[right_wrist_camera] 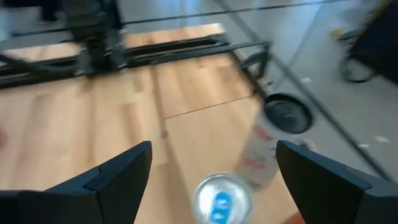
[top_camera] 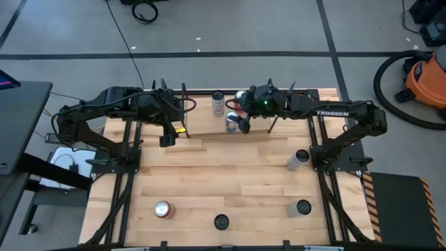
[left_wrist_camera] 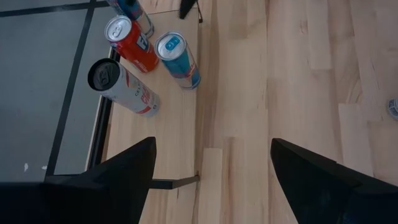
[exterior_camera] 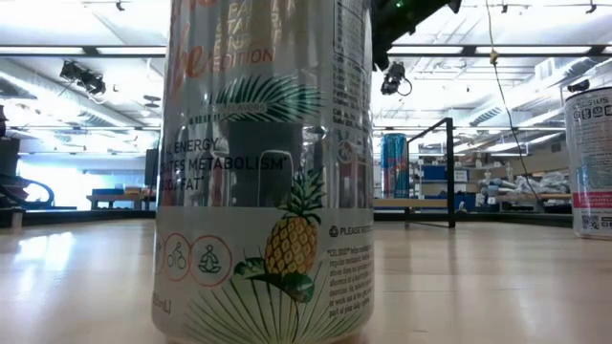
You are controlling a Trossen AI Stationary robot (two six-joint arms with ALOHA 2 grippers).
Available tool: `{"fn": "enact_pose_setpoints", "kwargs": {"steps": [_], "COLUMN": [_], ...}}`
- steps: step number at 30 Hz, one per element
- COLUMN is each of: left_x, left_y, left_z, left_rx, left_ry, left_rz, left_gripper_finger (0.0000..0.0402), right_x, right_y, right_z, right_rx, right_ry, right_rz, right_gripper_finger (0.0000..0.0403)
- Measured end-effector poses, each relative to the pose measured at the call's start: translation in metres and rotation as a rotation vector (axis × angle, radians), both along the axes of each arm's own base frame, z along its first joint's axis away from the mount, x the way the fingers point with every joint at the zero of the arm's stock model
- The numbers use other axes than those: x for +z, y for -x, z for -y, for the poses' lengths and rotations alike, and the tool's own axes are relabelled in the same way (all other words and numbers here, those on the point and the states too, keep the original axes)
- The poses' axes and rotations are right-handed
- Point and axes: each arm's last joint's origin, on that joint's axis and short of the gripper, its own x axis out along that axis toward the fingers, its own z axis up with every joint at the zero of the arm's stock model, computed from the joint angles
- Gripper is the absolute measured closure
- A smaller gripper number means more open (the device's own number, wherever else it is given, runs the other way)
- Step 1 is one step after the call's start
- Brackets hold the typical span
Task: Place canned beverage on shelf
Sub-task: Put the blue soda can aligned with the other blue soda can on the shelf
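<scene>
Our right gripper (top_camera: 243,125) hangs spread wide over the blue can (top_camera: 232,123) on the shelf (top_camera: 202,117) at twelve o'clock. It could bump the white can (top_camera: 218,103) and tip it. Our left gripper (top_camera: 167,139) waits, spread and empty.

glossy metal can (exterior_camera: 263,172); pale wood table (top_camera: 230,174) — smooth
</scene>
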Motion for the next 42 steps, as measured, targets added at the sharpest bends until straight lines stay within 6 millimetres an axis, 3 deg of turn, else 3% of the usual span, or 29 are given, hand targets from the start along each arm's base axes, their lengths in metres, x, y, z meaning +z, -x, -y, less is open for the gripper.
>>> {"fn": "enact_pose_setpoints", "kwargs": {"steps": [4,11,24,42], "left_x": [0.0,0.0,0.0,-0.001], "left_y": [0.0,0.0,0.001,0.002], "left_z": [0.0,0.0,0.0,0.0], "left_rx": [0.0,0.0,0.004,0.004], "left_ry": [0.0,0.0,0.003,0.004], "left_rz": [0.0,0.0,-0.007,-0.024], "left_gripper_finger": [0.0083,0.0083,0.0083,0.0083], "right_x": [-0.006,-0.006,-0.007,-0.027], "right_y": [0.001,0.003,-0.028,-0.034], "right_z": [0.004,0.009,0.025,0.029], "right_rx": [0.078,0.06,0.06,0.017], "right_ry": [-0.064,-0.085,-0.084,-0.07], "right_rz": [-0.034,-0.047,-0.208,-0.354], "right_gripper_finger": [0.005,0.005,0.005,0.005]}}
